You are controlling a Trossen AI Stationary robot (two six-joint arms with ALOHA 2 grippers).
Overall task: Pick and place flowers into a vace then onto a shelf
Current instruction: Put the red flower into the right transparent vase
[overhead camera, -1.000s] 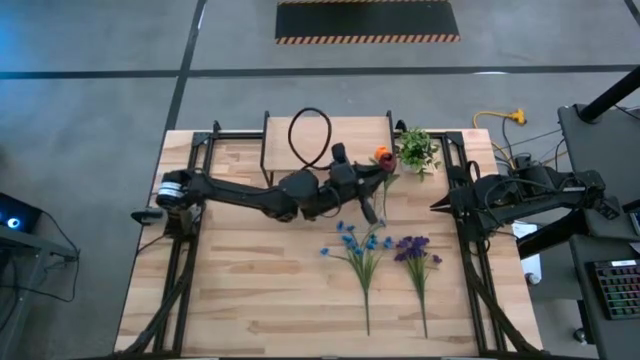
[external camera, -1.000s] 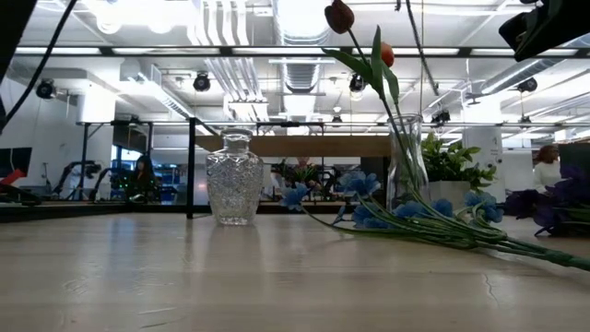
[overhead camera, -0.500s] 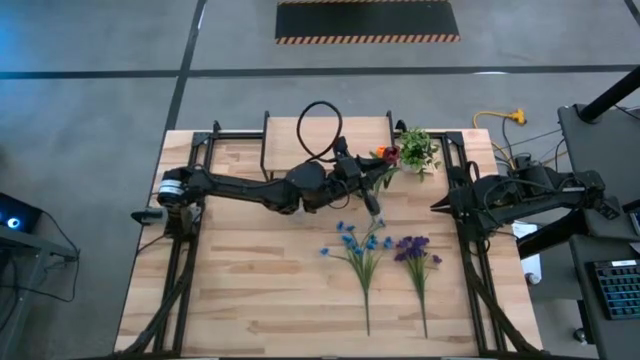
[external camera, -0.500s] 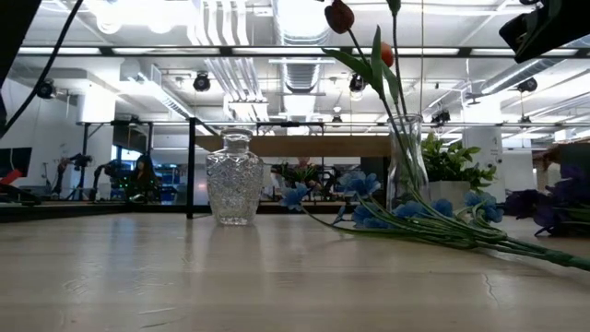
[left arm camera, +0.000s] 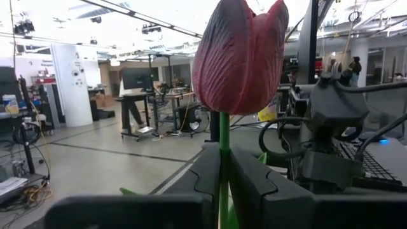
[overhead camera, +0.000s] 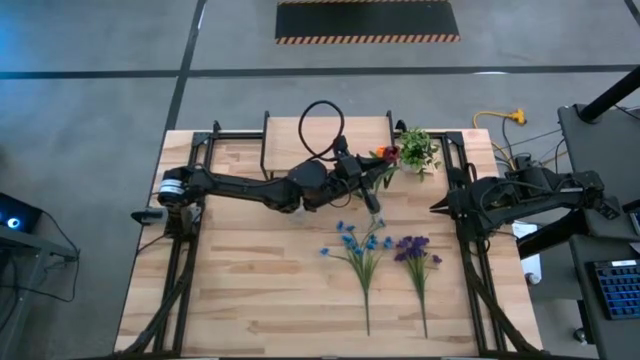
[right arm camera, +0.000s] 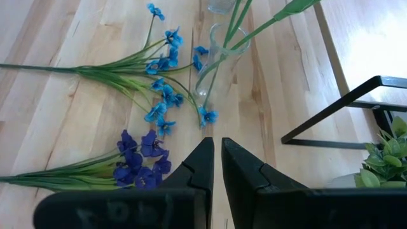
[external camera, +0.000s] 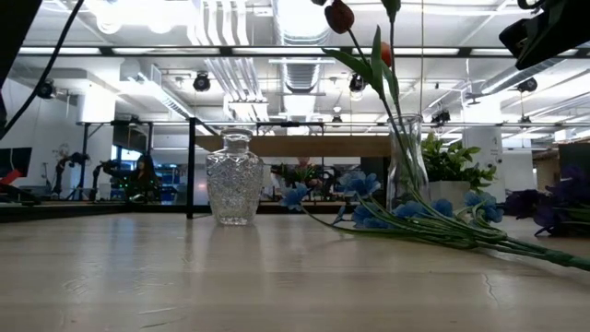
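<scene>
The left gripper (left arm camera: pixel 224 166) was closed on the green stem of a dark red tulip (left arm camera: pixel 240 56), whose bloom stood upright just above the fingers (left arm camera: pixel 202 175). Seen from above, this gripper (overhead camera: pixel 368 193) was over the middle of the table (overhead camera: pixel 250 280), above a tall clear vase (external camera: pixel 406 157) in which stems already stood, with an orange tulip (external camera: pixel 387 53) on one of them. A round cut-glass vase (external camera: pixel 231 179) stood apart, to the left of the tall vase. The blue bunch (overhead camera: pixel 360 243) and the purple bunch (overhead camera: pixel 414 250) lay flat on the table, side by side, close to the tall vase. A small potted plant (overhead camera: pixel 416 150) stood beside the shelf. The right gripper (right arm camera: pixel 215 166) was clenched and held nothing; it waited at the right edge of the table (overhead camera: pixel 438 207).
</scene>
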